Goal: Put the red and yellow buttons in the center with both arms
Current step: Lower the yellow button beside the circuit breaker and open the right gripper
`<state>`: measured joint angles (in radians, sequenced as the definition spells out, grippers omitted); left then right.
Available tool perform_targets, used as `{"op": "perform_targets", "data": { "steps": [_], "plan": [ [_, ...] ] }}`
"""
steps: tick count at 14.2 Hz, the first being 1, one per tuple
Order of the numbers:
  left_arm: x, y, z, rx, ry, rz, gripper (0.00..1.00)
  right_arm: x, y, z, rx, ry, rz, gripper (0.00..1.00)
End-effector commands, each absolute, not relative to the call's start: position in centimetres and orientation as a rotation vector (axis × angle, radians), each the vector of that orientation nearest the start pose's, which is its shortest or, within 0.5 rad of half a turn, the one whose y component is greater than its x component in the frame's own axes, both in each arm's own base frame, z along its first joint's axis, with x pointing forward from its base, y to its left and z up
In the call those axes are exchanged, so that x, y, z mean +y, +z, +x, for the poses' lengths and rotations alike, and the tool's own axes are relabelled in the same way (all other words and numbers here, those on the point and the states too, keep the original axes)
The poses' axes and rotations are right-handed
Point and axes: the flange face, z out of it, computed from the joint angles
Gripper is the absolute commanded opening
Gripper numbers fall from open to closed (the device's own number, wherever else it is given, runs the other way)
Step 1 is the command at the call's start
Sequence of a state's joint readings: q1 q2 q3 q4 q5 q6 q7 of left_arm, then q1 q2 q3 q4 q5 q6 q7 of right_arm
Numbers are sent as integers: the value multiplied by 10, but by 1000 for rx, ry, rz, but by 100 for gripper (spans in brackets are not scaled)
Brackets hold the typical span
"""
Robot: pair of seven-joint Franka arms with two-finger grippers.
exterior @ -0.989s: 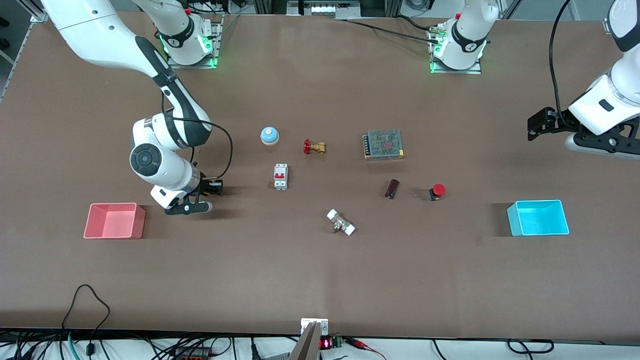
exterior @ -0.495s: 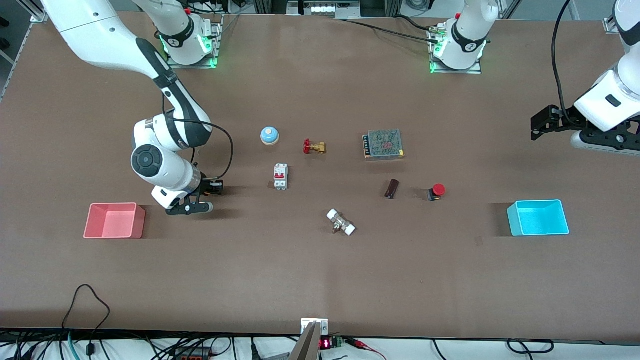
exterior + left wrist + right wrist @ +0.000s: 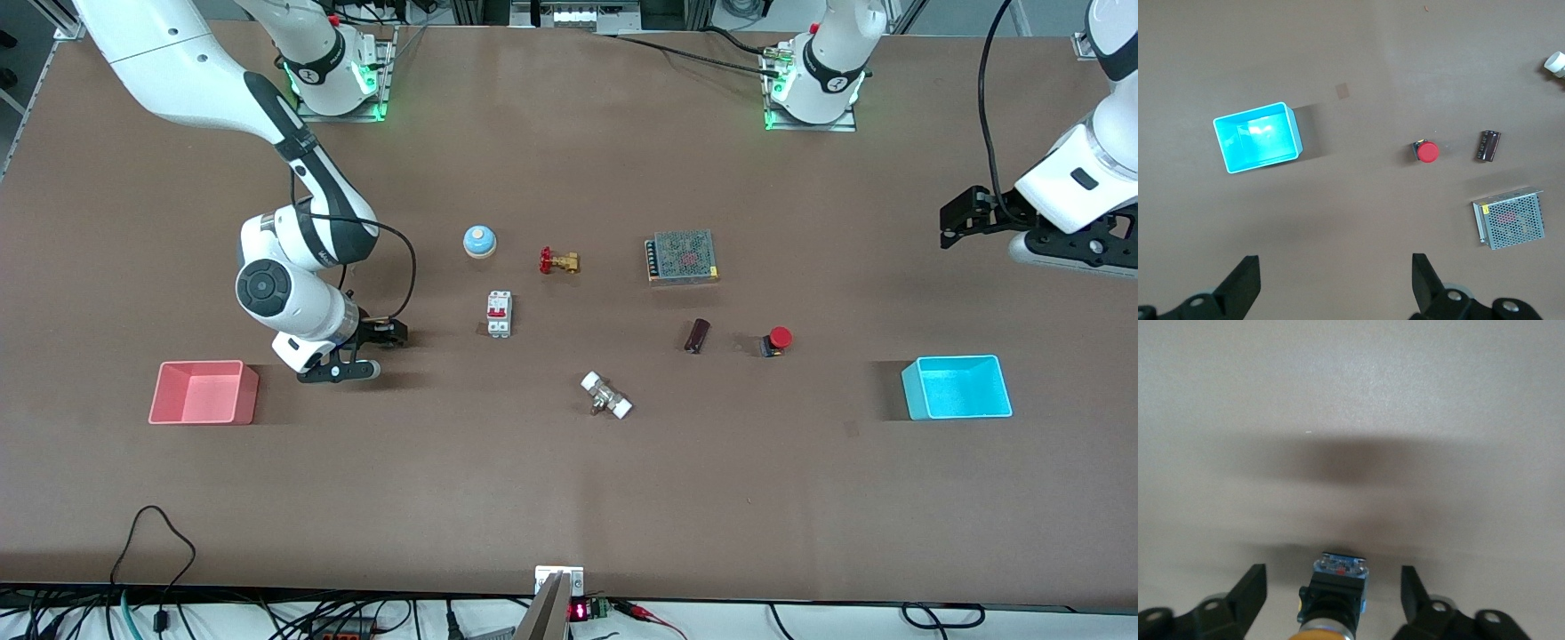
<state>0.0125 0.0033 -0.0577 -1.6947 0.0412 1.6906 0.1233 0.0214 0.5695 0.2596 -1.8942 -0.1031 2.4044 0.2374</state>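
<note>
The red button (image 3: 776,340) lies on the brown tabletop (image 3: 569,480) between a dark capacitor and the cyan bin; it also shows in the left wrist view (image 3: 1427,152). The yellow button (image 3: 1335,600) lies on its side between my right gripper's (image 3: 1333,573) open fingers, with a gap on each side. In the front view my right gripper (image 3: 388,334) is low at the table beside the pink bin and hides that button. My left gripper (image 3: 962,218) is open and empty, high over the left arm's end of the table; the left wrist view shows its gap (image 3: 1335,270).
A pink bin (image 3: 203,392) and a cyan bin (image 3: 957,388) stand at the table's two ends. A blue bell (image 3: 479,240), red-handled valve (image 3: 557,260), breaker (image 3: 499,313), mesh power supply (image 3: 682,256), capacitor (image 3: 697,335) and white fitting (image 3: 606,395) lie mid-table.
My right gripper has stayed in place and opened wider. My left gripper rose a little, then came slightly back down. The objects have not moved.
</note>
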Motion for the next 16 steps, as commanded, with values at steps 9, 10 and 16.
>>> {"op": "perform_targets", "data": {
  "steps": [9,10,16],
  "plan": [
    [-29,583,563,274,18,-3094,100,67,510,609,153,-160,-3141,100],
    [-31,584,562,281,16,-3093,100,53,534,600,205,-146,-3130,100],
    [-32,585,560,286,30,-3094,100,39,607,555,255,-36,-3148,100]
  ]
}}
